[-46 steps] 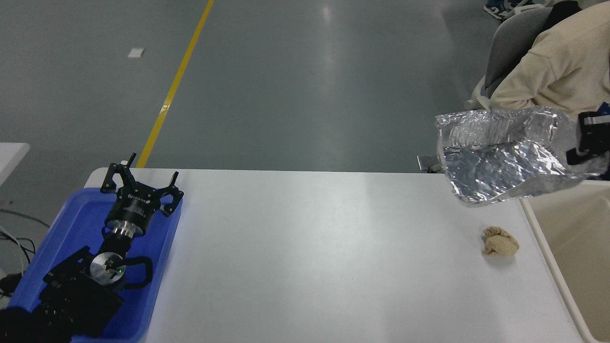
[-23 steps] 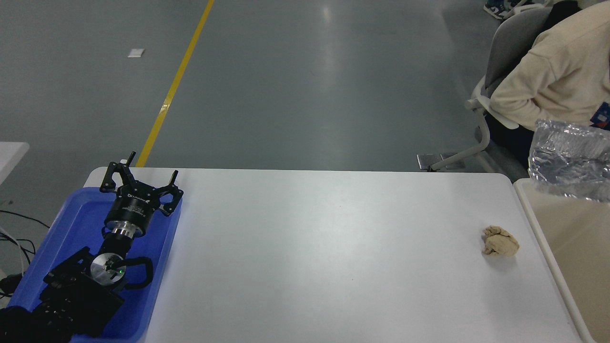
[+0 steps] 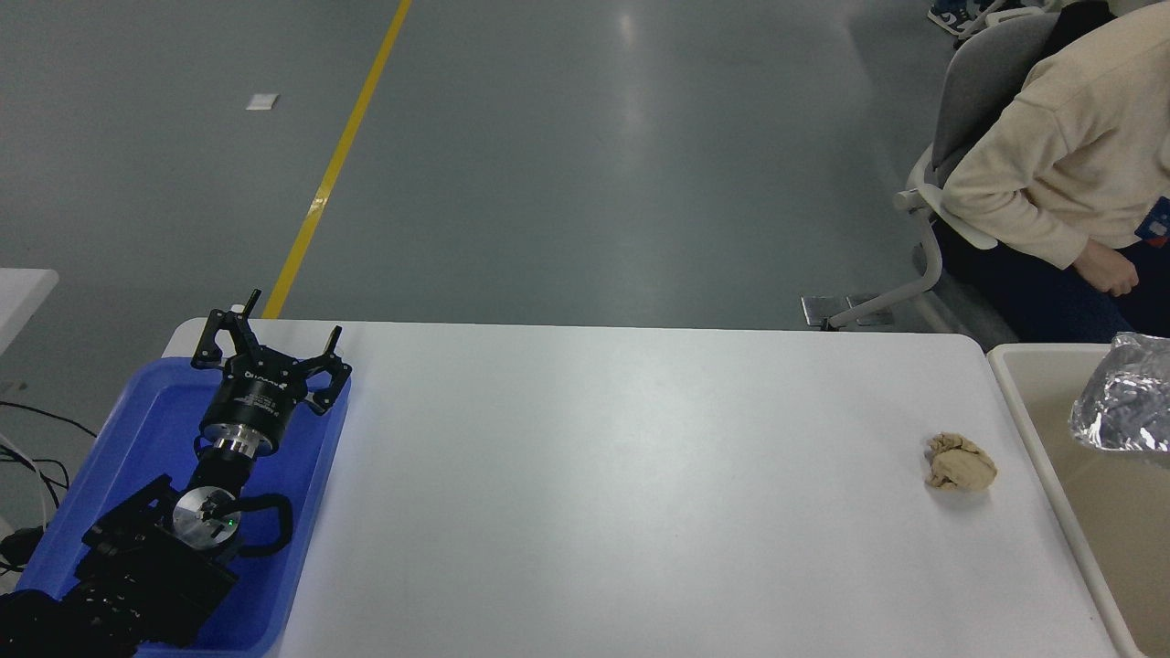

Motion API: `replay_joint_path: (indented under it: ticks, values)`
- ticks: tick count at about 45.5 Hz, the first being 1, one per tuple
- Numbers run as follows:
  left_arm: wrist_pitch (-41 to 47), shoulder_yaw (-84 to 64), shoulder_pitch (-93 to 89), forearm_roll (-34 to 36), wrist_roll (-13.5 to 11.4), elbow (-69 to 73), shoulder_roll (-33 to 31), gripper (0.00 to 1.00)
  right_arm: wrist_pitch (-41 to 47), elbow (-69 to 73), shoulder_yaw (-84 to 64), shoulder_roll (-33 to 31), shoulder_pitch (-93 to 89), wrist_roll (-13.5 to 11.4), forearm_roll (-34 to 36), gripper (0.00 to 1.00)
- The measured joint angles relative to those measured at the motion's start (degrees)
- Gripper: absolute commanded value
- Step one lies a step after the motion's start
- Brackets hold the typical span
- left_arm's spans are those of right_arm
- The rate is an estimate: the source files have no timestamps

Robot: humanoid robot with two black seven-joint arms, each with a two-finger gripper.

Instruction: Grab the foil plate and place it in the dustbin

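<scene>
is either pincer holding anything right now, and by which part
The left pincer is open and empty over the blue tray. The right pincer is out of view; the foil plate shows over the dustbin, so any hold cannot be told.

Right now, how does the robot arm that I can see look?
The left arm is black with a silver metal ring and a small green light. Its gripper has thin black fingers and faint white print on its body.

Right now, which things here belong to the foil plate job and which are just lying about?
Part of the job:
foil plate, over the bin's opening
dustbin

Just lying about:
tan paper wad
blue tray
parked left pincer, over that tray
</scene>
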Motion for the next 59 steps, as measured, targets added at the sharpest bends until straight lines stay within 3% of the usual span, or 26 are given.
replay_joint_path:
  ticks: [10, 11, 14, 15, 17, 18, 30, 43, 59]
  values:
    - [0.0, 0.0, 0.0, 0.0, 0.0, 0.0, 0.0, 1.0, -11.8, -3.5, 5.8, 4.3, -7.8, 0.0, 2.4, 0.0]
    - [0.0, 0.0, 0.0, 0.0, 0.0, 0.0, 0.0, 1.0, -12.5, -3.6, 6.1, 4.5, -8.2, 0.0, 2.5, 0.03]
    - [0.0, 0.0, 0.0, 0.0, 0.0, 0.0, 0.0, 1.0, -14.6, -4.2, 6.9, 5.3, -9.3, 0.0, 2.8, 0.48]
    - [0.0, 0.0, 0.0, 0.0, 0.0, 0.0, 0.0, 1.0, -15.1, -4.2, 7.1, 5.5, -9.6, 0.0, 2.9, 0.7]
    - [0.0, 0.0, 0.0, 0.0, 0.0, 0.0, 0.0, 1.0, -16.6, -4.4, 7.5, 5.9, -10.3, 0.0, 3.0, 0.94]
    - [0.0, 0.0, 0.0, 0.0, 0.0, 0.0, 0.0, 1.0, -17.1, -4.5, 7.5, 5.9, -10.4, 0.0, 3.0, 1.0]
    - [0.0, 0.0, 0.0, 0.0, 0.0, 0.0, 0.0, 1.0, -25.0, -4.7, 8.5, 7.5, -11.8, 0.1, 3.5, 1.0]
    - [0.0, 0.0, 0.0, 0.0, 0.0, 0.0, 0.0, 1.0, -27.2, -2.9, 9.3, 7.8, -10.1, 0.1, 3.7, 1.0]
    - [0.0, 0.1, 0.0, 0.0, 0.0, 0.0, 0.0, 1.0, -25.5, 16.3, 4.3, -2.1, -0.2, -0.1, 2.3, 1.0]
